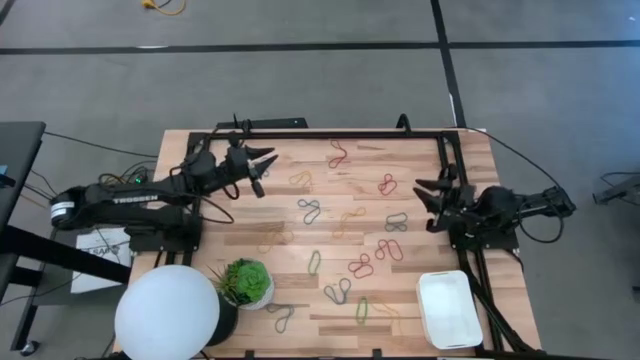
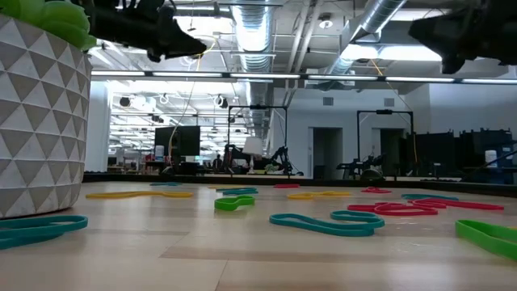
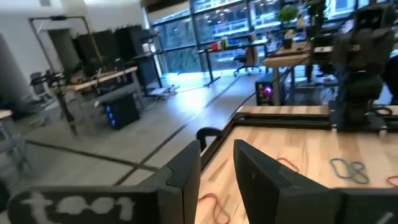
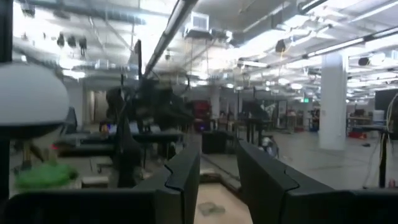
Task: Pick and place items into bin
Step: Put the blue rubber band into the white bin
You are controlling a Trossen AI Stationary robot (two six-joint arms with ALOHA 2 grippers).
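Both arms up off the table, nothing picked yet. Left gripper (image 1: 259, 165) sits high near the far left of the table, fingers parted with a clear gap between them in the left wrist view, holding nothing. Right gripper (image 1: 432, 203) hovers at the right edge, fingers also released and empty, same gap in its own wrist view.

Rubber bands (image 1: 345, 240) are scattered flat across the middle of the wood table (image 1: 470, 160). White bin (image 1: 450, 308) is at the near right corner and looks empty, off to the side of the right fingers, toward the table's near edge.

My read is that we're at the start, in the approach to a first band. Closest to the right fingertips are the red loop just ahead of them and the grey one slightly off to the side. For the left, the yellow band (image 1: 300, 179) lies just ahead of its tips.

How I'd do it:
- right arm takes the grey loop, a short carry to the bin
- come straight down, fingers straddling one strand of the loop, not the whole oval
- tips need to touch the wood; the bands are thin and lie flat, so I'd expect a miss otherwise
- lift clear before swinging back to the bin; a dangling band may snag its neighbours

Plant (image 1: 246, 282) and white globe lamp (image 1: 167, 312) stay out of it.
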